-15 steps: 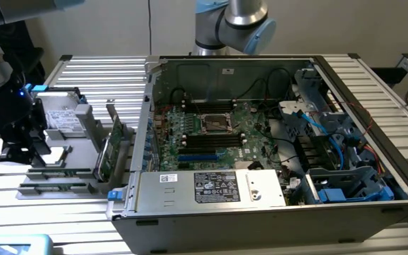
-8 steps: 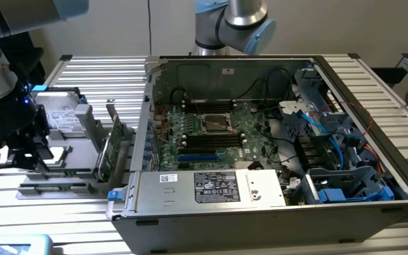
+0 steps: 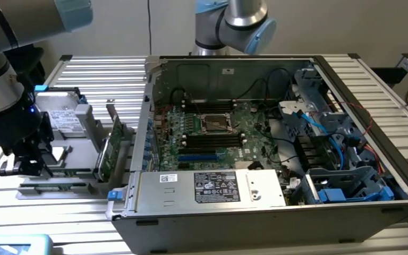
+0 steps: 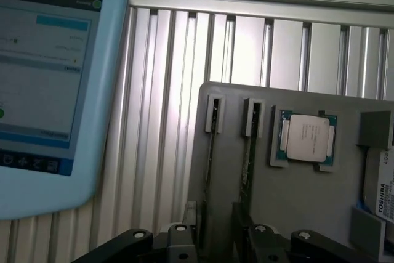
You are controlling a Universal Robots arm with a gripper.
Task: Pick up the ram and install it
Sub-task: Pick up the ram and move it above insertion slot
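Fingers (image 4: pixel 241 229) released, spread near edge-on ram (image 4: pixel 211 152) whose nearer end they hide.

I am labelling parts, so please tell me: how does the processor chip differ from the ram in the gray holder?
The processor chip is square with a silver lid; the ram is long and narrow. The processor chip lies flat in a recess; the ram stands on edge in a slot. Both are green boards in the gray holder.
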